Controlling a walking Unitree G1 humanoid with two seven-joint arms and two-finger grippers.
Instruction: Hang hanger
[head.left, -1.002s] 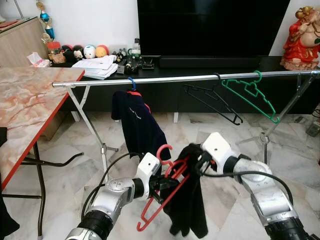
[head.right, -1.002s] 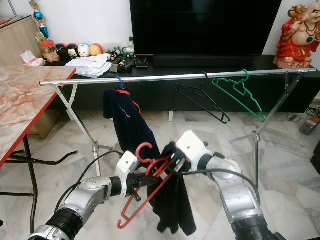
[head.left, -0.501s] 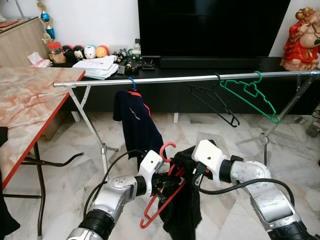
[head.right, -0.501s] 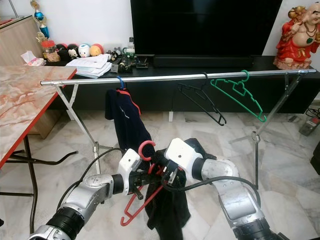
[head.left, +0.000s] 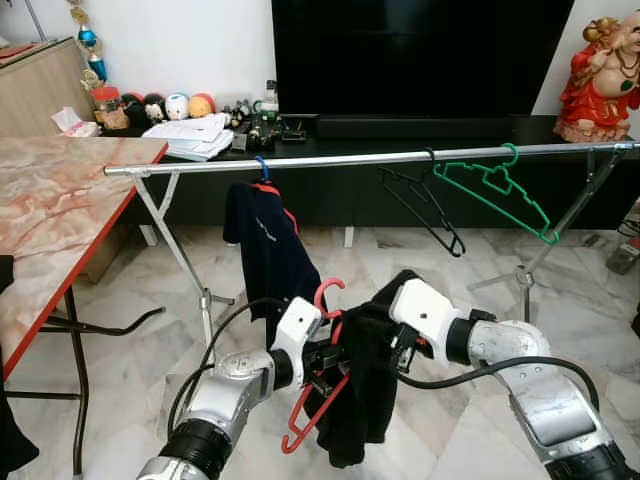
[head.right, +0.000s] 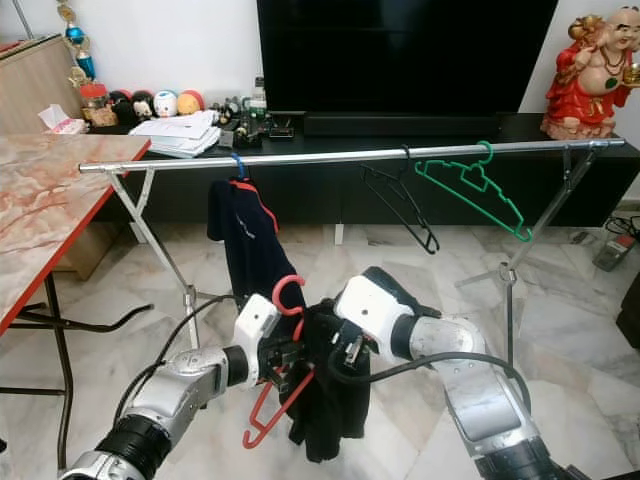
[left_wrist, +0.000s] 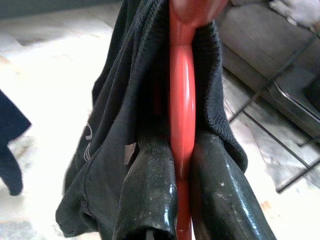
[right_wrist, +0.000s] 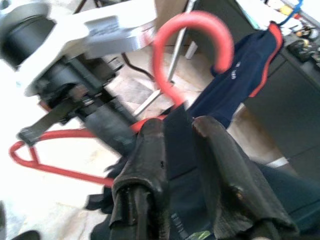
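A red hanger (head.left: 320, 295) is low in front of me, hook up, with my left gripper (head.left: 325, 362) shut on it below the hook. In the left wrist view the red hanger (left_wrist: 182, 115) runs between the two black fingers (left_wrist: 150, 190). A black garment (head.left: 360, 400) drapes over the hanger's right side and hangs down. My right gripper (head.left: 385, 345) is partly open at this garment; its fingers (right_wrist: 150, 150) stand apart with the cloth between them just under the red hook (right_wrist: 190, 25). Behind, a silver rail (head.left: 350, 160) spans the room at chest height.
On the rail hang a navy shirt (head.left: 265, 250) on a blue hanger, a bare black hanger (head.left: 425, 200) and a green hanger (head.left: 495, 190). A marble-topped table (head.left: 60, 210) stands left. Rack legs (head.left: 185, 260) splay on the floor. A TV console and a red statue (head.left: 600, 70) are behind.
My right gripper has carried the black garment left and up against the red hanger, so the cloth now bunches over it. The black hanger on the rail has swung a little.
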